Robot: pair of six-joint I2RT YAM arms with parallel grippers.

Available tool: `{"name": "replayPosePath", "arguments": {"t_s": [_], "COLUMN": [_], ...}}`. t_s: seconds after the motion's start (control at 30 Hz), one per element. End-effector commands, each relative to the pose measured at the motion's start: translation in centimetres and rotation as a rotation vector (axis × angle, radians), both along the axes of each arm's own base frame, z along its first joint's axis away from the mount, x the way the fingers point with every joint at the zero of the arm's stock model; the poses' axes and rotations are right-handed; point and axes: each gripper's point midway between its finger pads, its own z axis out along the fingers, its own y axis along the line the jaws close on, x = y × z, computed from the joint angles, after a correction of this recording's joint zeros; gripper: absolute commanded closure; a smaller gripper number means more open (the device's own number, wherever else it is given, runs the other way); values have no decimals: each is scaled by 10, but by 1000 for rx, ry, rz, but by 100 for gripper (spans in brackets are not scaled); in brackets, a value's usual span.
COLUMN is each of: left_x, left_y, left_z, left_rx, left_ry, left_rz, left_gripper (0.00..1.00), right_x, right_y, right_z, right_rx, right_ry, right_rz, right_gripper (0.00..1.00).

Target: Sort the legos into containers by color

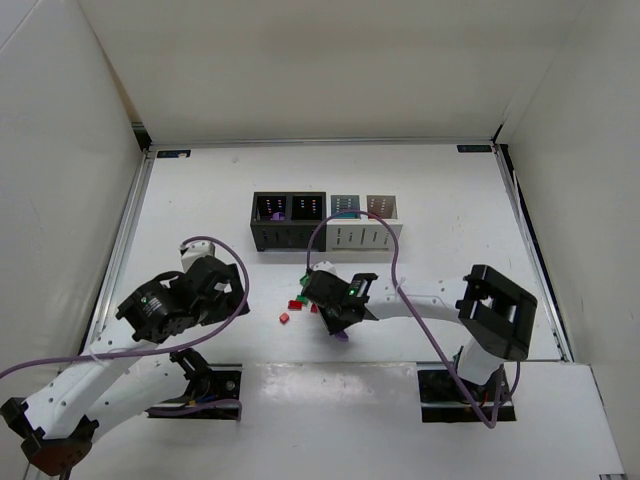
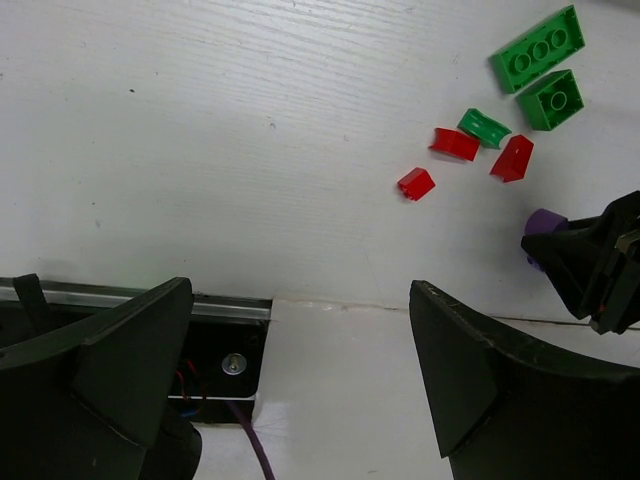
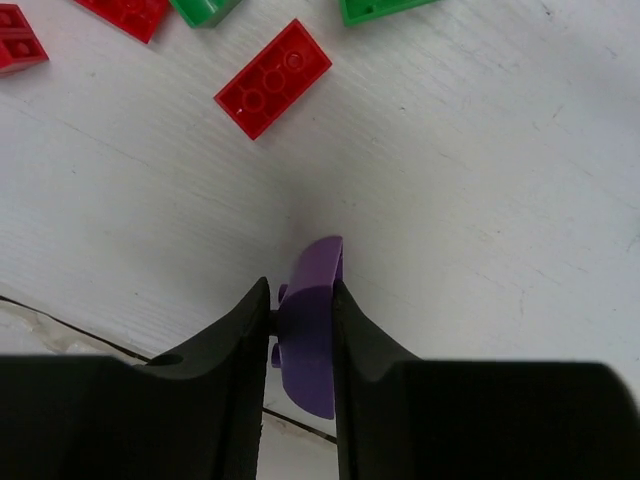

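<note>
Right gripper (image 3: 300, 295) of mine pinches the purple lego (image 3: 315, 262), ready to carry it to the containers (image 1: 327, 222); left gripper (image 2: 300, 340) hangs wide open.

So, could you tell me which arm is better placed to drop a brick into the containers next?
Right. The right gripper is shut on a purple lego and sits nearer the containers; the left gripper hangs open and empty, off to the side.
</note>
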Motion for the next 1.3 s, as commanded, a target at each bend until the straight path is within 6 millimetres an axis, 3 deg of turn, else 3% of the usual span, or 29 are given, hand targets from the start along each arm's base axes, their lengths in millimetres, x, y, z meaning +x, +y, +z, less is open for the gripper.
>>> {"name": "replayPosePath", "arguments": {"t_s": [0.0, 0.17, 0.2, 0.27, 0.3, 0.37, 0.43, 0.5, 0.53, 0.6, 0.63, 0.67, 0.7, 0.77, 0.8, 0.83, 0.87, 0.9, 1.0, 1.1, 1.2, 1.27], "left_x": [5, 7, 7, 5, 3, 2, 1, 2, 1, 0, 0, 0, -2, -3, -3, -4, -4, -4, -5, -6, -7, -7], "left_y": [1, 0, 1, -1, -3, -5, -8, -11, -14, -15, -15, -15, -14, -14, -13, -15, -14, -14, -15, -14, -10, -8], "left_z": [13, 12, 10, 8, 2, 0, -3, -3, -2, -3, -4, -5, -7, -9, -12, -11, -12, -13, -12, -9, -7, -5], "left_rx": [-11, -9, -4, -20, -21, -34, -46, -60, -71, -66, -62, -59, -47, -37, -25, -31, -27, -22, -24, -29, -32, -32], "left_ry": [-39, -46, -38, -34, -14, -15, -7, -5, -3, 12, 17, 23, 35, 48, 64, 70, 73, 79, 85, 78, 64, 54], "left_rz": [17, 21, 24, 24, 11, 9, 6, -3, -10, -18, -23, -25, -24, -26, -23, -31, -31, -29, -32, -35, -24, -19], "left_gripper": [0, 0, 0, 0, 0, 0, 0, 0, 0, 0, 0, 0, 0, 0, 0, 0, 0, 0, 0, 0, 0, 0], "right_x": [1, 19, 28, 38, 52, 65, 87, 104, 126, 143, 160, 169, 175, 192, 204, 209, 219, 222, 238, 253, 263, 264], "right_y": [4, 15, 28, 30, 45, 51, 75, 95, 105, 124, 123, 145, 150, 164, 172, 178, 187, 191, 203, 207, 205, 205], "right_z": [9, 47, 67, 87, 117, 133, 176, 202, 226, 227, 231, 246, 252, 287, 278, 291, 273, 281, 278, 253, 243, 228], "right_rx": [7, 33, 76, 86, 143, 166, 254, 318, 366, 387, 392, 454, 471, 557, 549, 583, 574, 593, 619, 593, 585, 570], "right_ry": [-18, -100, -126, -171, -216, -253, -330, -384, -433, -461, -483, -506, -522, -601, -602, -628, -613, -627, -651, -639, -630, -604], "right_rz": [-17, 26, 34, 80, 101, 113, 163, 224, 207, 240, 228, 252, 265, 276, 274, 278, 280, 280, 275, 270, 261, 261], "right_gripper": [77, 90, 93, 97, 97, 97, 97, 97, 97, 97, 97, 97, 96, 96, 96, 96, 94, 94, 93, 93, 90, 85]}}
